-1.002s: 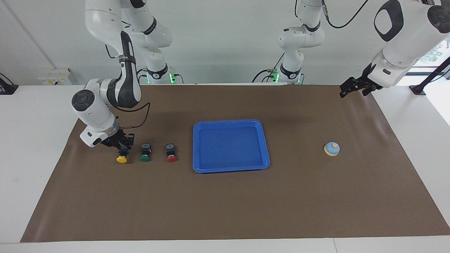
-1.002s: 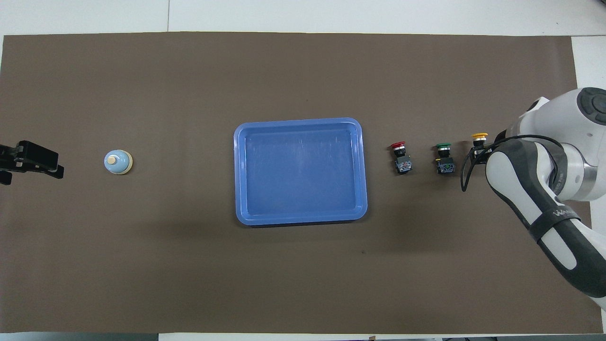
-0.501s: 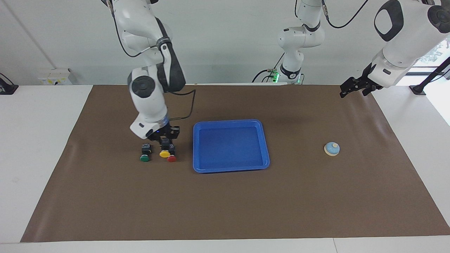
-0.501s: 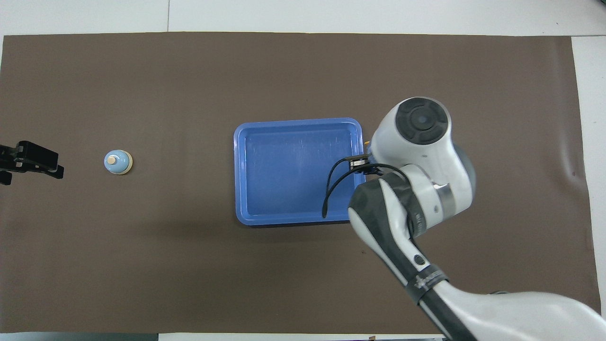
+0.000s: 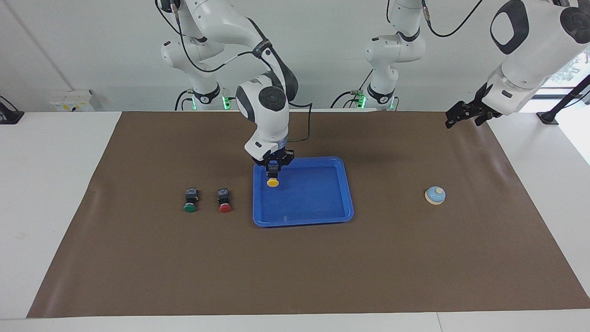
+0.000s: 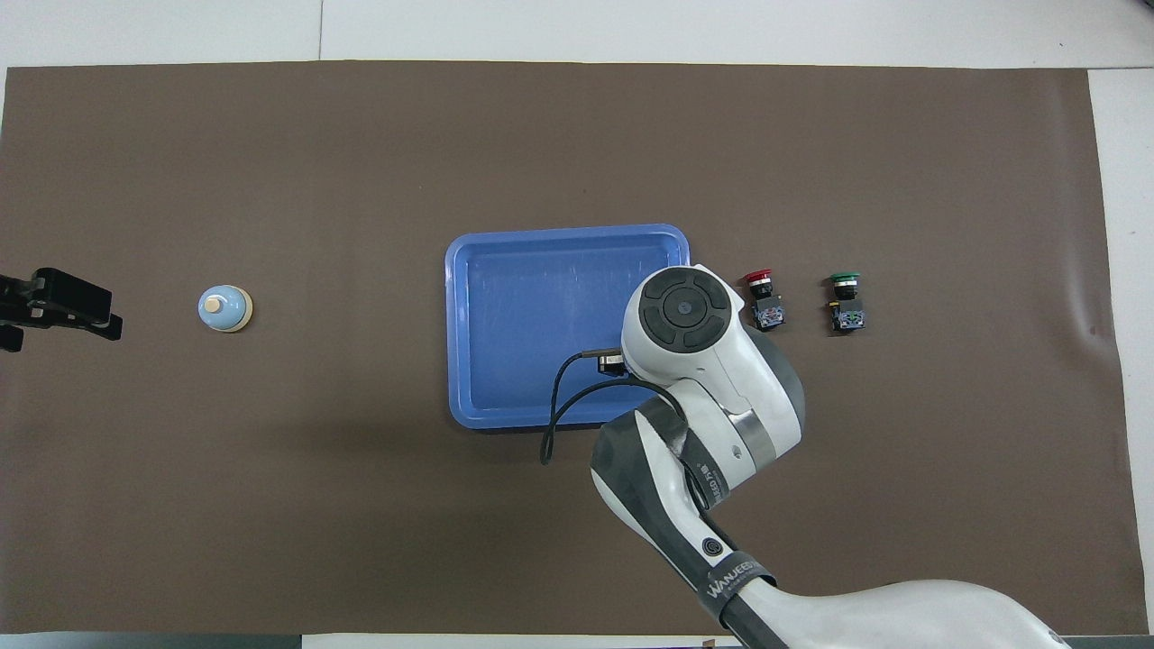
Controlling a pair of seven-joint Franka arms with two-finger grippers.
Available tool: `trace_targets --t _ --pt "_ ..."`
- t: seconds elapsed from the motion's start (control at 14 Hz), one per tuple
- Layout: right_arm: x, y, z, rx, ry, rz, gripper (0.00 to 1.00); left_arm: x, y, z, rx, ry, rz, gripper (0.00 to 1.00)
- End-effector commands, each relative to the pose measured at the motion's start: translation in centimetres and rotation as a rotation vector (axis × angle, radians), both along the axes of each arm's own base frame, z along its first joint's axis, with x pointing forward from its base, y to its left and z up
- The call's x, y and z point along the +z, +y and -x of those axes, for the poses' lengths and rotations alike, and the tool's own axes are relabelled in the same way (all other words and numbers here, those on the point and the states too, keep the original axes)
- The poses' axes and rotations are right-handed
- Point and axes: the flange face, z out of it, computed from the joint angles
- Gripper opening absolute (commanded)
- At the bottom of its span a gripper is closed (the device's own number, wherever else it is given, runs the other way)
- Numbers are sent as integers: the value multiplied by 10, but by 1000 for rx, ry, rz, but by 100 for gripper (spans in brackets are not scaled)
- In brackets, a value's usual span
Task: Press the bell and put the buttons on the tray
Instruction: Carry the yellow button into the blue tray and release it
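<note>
My left gripper (image 5: 454,119) waits in the air over the middle of the mat's (image 5: 295,267) edge at the left arm's end, fingers spread wide, holding nothing. My right gripper (image 5: 274,167) hangs over the tray's (image 5: 304,220) robot-side corner at the right arm's end, fingers clamped on the yellow button (image 5: 273,180), cap pointing away from the robots. The tray sits mid-mat. Green button (image 5: 189,200) and red button (image 5: 224,201) lie side by side toward the right arm's end; bell (image 5: 435,195) toward the left arm's end.
</note>
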Motion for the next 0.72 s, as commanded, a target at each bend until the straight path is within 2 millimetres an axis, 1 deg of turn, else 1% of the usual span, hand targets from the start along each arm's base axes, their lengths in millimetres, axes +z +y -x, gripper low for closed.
trace_targets --t 0.0,0.14,0.29,0.43,0.5,0.57,0.64 --pt "-14 2 1 -1 -4 -30 0 5 -2 5 5 -6 4 100" --pt "-16 5 1 1 -8 -34 1 5 0 5 8 -6 4 100" --pt "-22 4 1 1 -4 -32 2 5 -2 5 5 -6 4 100" --pt "-27 5 -1 0 -12 -36 8 5 -2 5 5 -5 4 100" --pt "-31 5 0 1 -10 -35 14 5 -2 5 5 -6 4 100" --pt "-32 3 -1 -2 -11 -35 41 5 0 5 8 -6 4 100" --pt "-32 2 -2 -3 -11 -35 96 5 0 5 8 -5 4 100"
